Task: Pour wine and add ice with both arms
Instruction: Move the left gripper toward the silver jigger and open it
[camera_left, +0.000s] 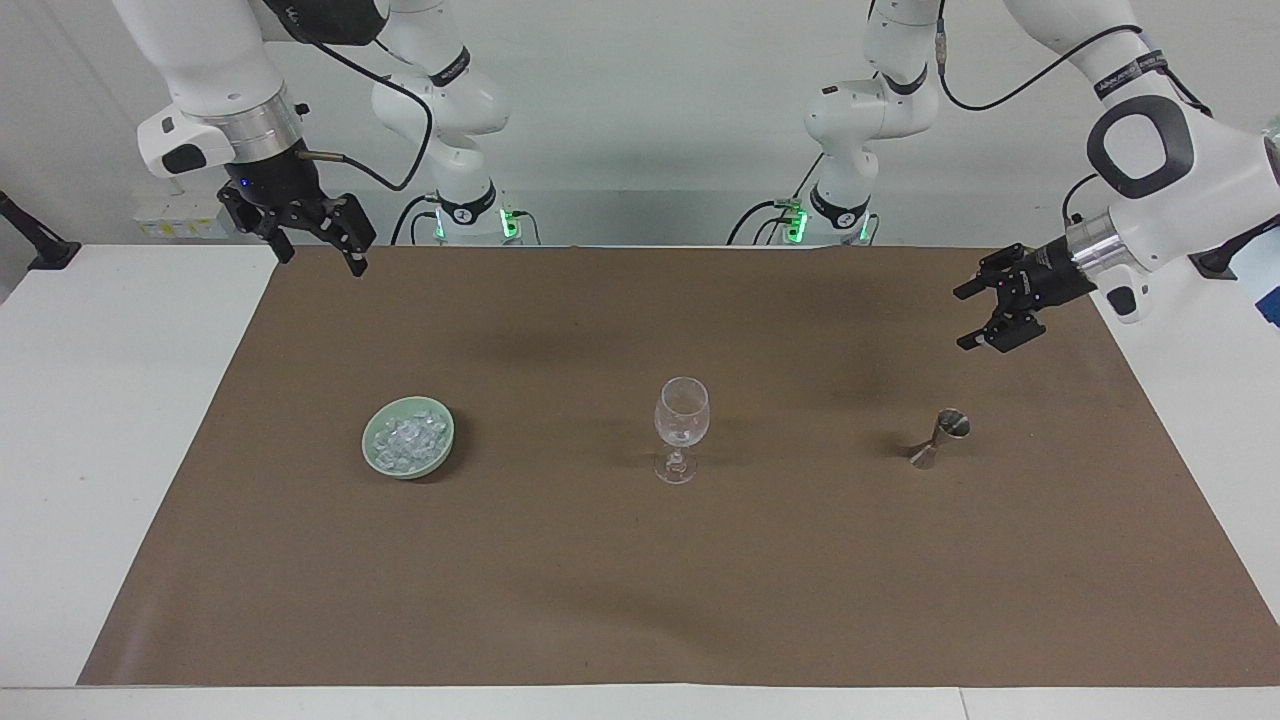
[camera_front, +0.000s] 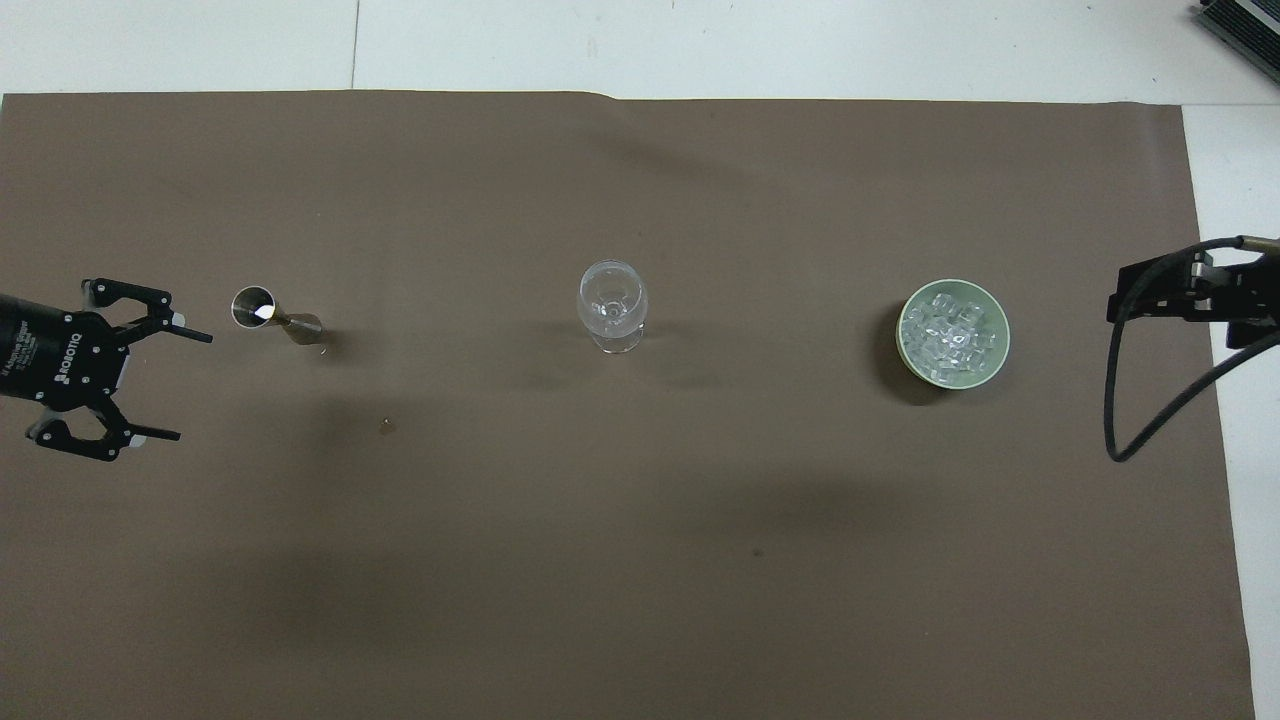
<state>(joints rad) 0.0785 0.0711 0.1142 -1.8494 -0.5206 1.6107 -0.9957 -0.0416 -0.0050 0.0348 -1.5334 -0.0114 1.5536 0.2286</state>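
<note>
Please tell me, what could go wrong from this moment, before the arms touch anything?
1. The jigger is small and narrow at its waist; the open left gripper, up in the air near it, could knock it over and spill what it holds.
2. The wine glass stands on a thin stem, so a bump while pouring may tip it.
3. The ice is heaped in the green bowl; the waiting right gripper could scatter cubes.

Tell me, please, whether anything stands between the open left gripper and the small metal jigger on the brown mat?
Nothing visible does. The left gripper, open, hangs over bare brown mat near the small metal jigger; the clear stemmed glass stands off toward the table's middle.
</note>
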